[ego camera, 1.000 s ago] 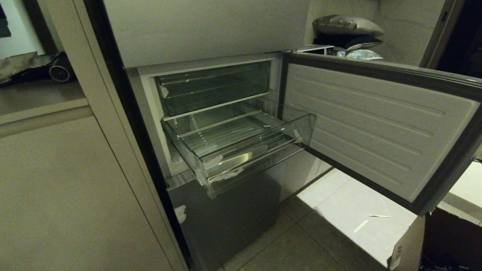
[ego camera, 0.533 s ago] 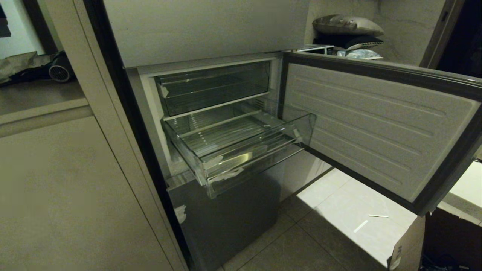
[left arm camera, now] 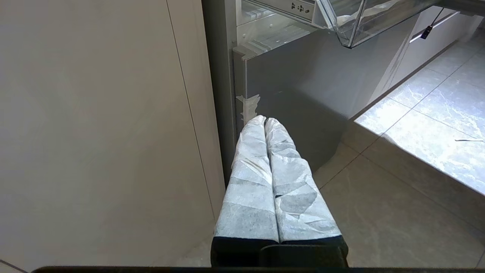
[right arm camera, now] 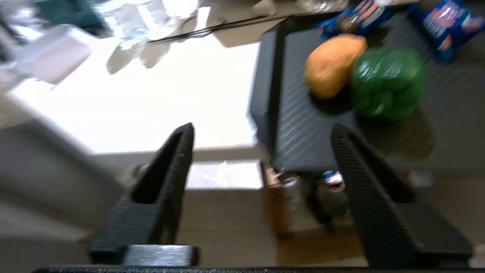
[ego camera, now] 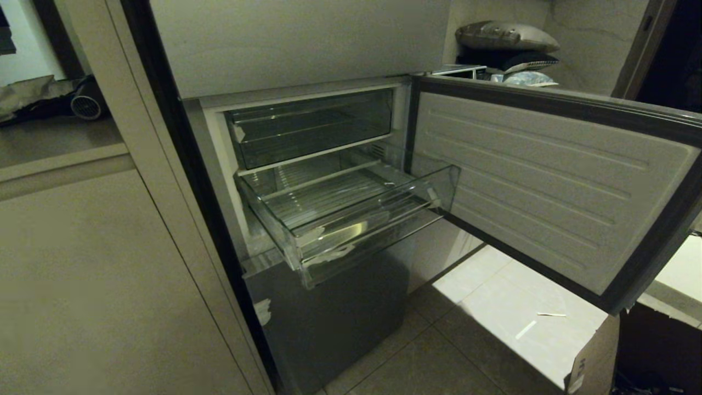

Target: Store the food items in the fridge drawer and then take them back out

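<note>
Nothing in the head view had changed from a second before: the clear drawer [ego camera: 351, 219] stood pulled out and empty, the fridge door [ego camera: 548, 186] swung wide over the pale tiled floor [ego camera: 493, 307]. The right gripper [right arm camera: 261, 131] hung with fingers spread, holding nothing, near the orange lump [right arm camera: 333, 64] and green pepper [right arm camera: 386, 81], which touched on a dark ridged tray [right arm camera: 303, 132]. The left gripper [left arm camera: 264, 120] stayed clenched, empty, low beside the grey lower panel [left arm camera: 303, 83].

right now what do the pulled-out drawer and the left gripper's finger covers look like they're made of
Fridge drawer: clear hard plastic, glossy; its ridged floor shows through the walls, and the rim catches glare. Left gripper fingers: wrapped in a pale, matte, creased covering, probably tape or cloth; what lies beneath is hidden.
</note>
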